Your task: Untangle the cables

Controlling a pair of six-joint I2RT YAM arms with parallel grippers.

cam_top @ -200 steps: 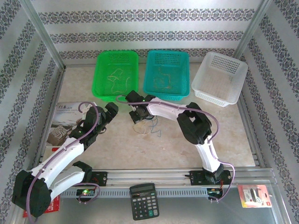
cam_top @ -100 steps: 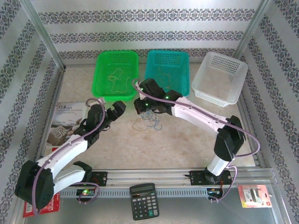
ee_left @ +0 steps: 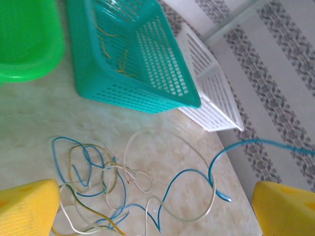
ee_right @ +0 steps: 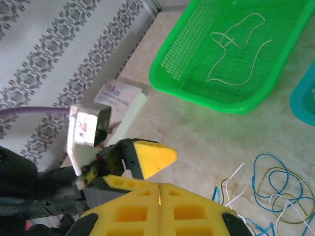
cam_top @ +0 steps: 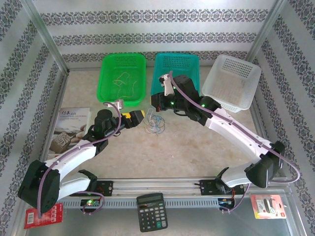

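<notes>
Patterned wallpaper backs a pale marbled surface [cam_top: 197, 142], and along its far edge we see three baskets in a row. On the left, the green basket [cam_top: 125, 55] holds a few whitish strands [ee_right: 229, 39] curled loosely on its floor, clearest from the right wrist. Next to it, the teal basket [cam_top: 177, 55] has some pale yellow strands [ee_left: 120, 61] inside, seen over its rim from the left wrist. The white basket [cam_top: 241, 63] sits skewed at the right, its near corner just beside the teal one; we cannot make out its contents.

The loose cables [cam_top: 155, 124] lie as a tangle of blue, whitish and pale yellow loops on the bare surface, just in front of the gap between the green and teal baskets. Our left gripper [cam_top: 141, 116] is held well above the table, just to their left, jaws spread wide and holding nothing. From its wrist camera the tangle spreads between the two yellow fingers [ee_left: 24, 209], crowding toward the one at the picture's left, while one blue strand arcs off to the right edge.

Our right gripper [ee_right: 160, 189] has its yellow fingers pressed together; we cannot tell whether a strand is pinched between them. From above it hangs just behind the tangle, in front of the teal basket. In its wrist view the loops lie to the lower right of the closed fingers.
</notes>
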